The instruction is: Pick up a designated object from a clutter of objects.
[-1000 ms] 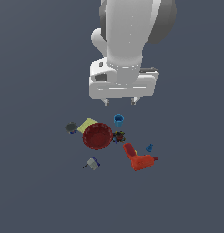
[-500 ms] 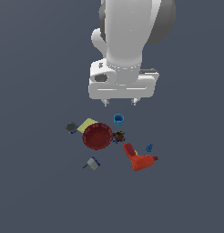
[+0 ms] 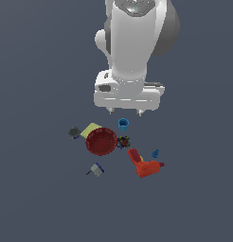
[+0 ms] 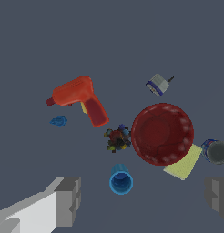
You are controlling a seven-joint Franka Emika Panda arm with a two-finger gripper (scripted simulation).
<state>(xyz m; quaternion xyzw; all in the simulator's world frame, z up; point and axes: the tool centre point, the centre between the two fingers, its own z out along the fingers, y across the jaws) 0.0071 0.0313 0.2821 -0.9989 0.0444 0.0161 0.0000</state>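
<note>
- I see a small change against the frames from a second and half a second ago: the gripper has shifted and tilted a little over the clutter, but every item lies where it lay.
- The gripper (image 3: 125, 112) hovers above the tabletop (image 3: 38, 198), clear of everything; the jaws stand wide apart and hold nothing, with one finger (image 4: 68, 200) and the other at opposite edges of the wrist view.
- The target (image 3: 123, 141), a tiny dark lump speckled red, yellow, green and blue, lies on the tabletop just beside the bowl (image 3: 101, 141), on the exterior view's right of it. The wrist view shows a narrow gap between the target (image 4: 117, 139) and the bowl (image 4: 162, 134).
- The cup (image 3: 123, 124) stands upright near the target, nearly under the gripper; from the wrist its open mouth shows (image 4: 120, 180).
- The drill (image 3: 144, 164) lies on its side to the exterior view's right of the target, close but not touching in the wrist view (image 4: 79, 97).
- A blue piece (image 3: 155, 153) lies just beside the drill.
- The yellow block (image 3: 90, 130) sits partly under the bowl's rim, and a dark grey round thing (image 3: 74, 132) is beyond it.
- A small grey bit (image 3: 96, 169) lies apart from the rest.
</note>
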